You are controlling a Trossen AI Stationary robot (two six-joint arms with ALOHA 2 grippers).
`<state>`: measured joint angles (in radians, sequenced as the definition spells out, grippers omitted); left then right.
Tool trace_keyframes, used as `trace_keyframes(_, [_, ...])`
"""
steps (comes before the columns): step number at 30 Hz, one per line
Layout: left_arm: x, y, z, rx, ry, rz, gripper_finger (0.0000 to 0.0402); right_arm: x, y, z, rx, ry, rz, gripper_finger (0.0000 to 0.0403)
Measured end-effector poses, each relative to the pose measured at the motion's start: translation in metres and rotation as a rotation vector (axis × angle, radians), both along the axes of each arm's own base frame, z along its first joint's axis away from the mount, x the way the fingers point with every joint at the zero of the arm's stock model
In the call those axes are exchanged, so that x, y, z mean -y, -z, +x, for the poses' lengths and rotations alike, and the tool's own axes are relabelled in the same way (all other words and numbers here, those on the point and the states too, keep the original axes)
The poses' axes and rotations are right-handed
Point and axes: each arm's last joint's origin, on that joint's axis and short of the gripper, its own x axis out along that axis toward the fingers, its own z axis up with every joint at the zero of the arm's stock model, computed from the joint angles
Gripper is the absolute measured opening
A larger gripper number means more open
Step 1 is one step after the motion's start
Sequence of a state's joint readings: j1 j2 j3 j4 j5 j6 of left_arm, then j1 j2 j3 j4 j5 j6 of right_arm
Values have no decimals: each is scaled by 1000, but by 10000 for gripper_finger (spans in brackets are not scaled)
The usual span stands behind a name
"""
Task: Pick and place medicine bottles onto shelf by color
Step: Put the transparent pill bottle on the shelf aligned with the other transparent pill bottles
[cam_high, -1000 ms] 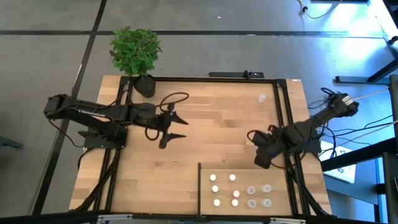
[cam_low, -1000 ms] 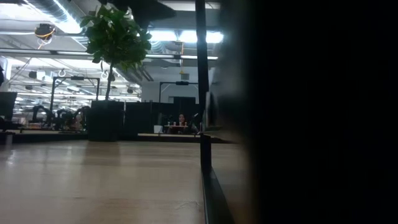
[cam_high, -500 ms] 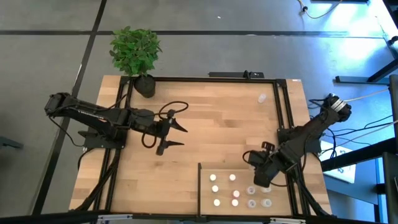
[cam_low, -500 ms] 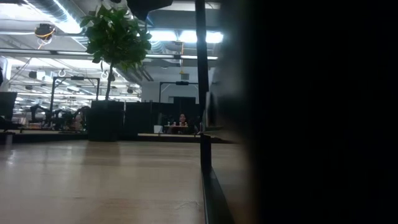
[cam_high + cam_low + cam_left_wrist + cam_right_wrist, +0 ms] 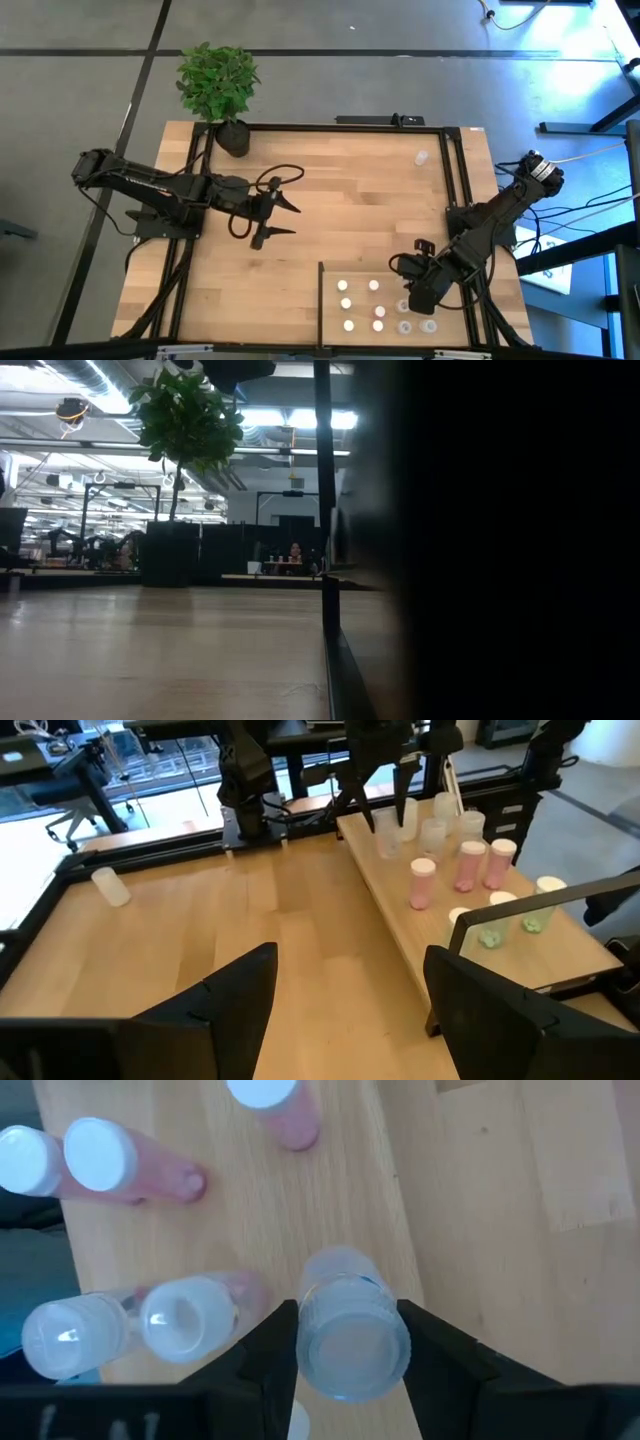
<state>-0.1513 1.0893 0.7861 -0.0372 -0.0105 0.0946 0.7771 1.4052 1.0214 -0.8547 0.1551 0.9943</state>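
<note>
Clamped between the fingers of my right gripper (image 5: pixel 350 1342) is a clear bottle (image 5: pixel 348 1338), held upright with its cap facing my wrist camera, and in the high view that gripper (image 5: pixel 419 298) sits at the lower right of the frame, over the right-hand part of the shelf (image 5: pixel 331 300). Around the held bottle, on the pale shelf board (image 5: pixel 340 1210), stand two more clear bottles (image 5: pixel 125 1325) toward the lower left of my right wrist picture and three pink bottles with white caps (image 5: pixel 130 1165) across its upper part. From above, the bottles on the shelf (image 5: pixel 362 305) show as small white and greyish dots in rows at the bottom centre of the frame. One clear bottle (image 5: pixel 422 157) stands alone on the table (image 5: pixel 330 190) near its upper right corner, well apart from the shelf; my left wrist camera sees it upright at the upper left of its picture. My left gripper (image 5: pixel 284 216) hangs over the table at centre left of the high view, its fingers (image 5: pixel 235 995) spread wide with nothing between them, and it looks across at the shelf (image 5: pixel 400 935) with the pink and clear bottles (image 5: pixel 455 855) standing on it. A potted plant (image 5: pixel 218 85) stands at the table's upper left corner. Seen from table height, the plant (image 5: pixel 188 420) rises at the upper left and a black band covers the right side of the frame.
</note>
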Motion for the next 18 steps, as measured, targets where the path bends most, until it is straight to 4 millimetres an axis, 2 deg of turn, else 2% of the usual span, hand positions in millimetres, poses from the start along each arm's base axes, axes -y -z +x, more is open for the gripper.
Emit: trace_keyframes(18, [0,0,0,3,7,19,247,0,1,-1,-48,9,40,152])
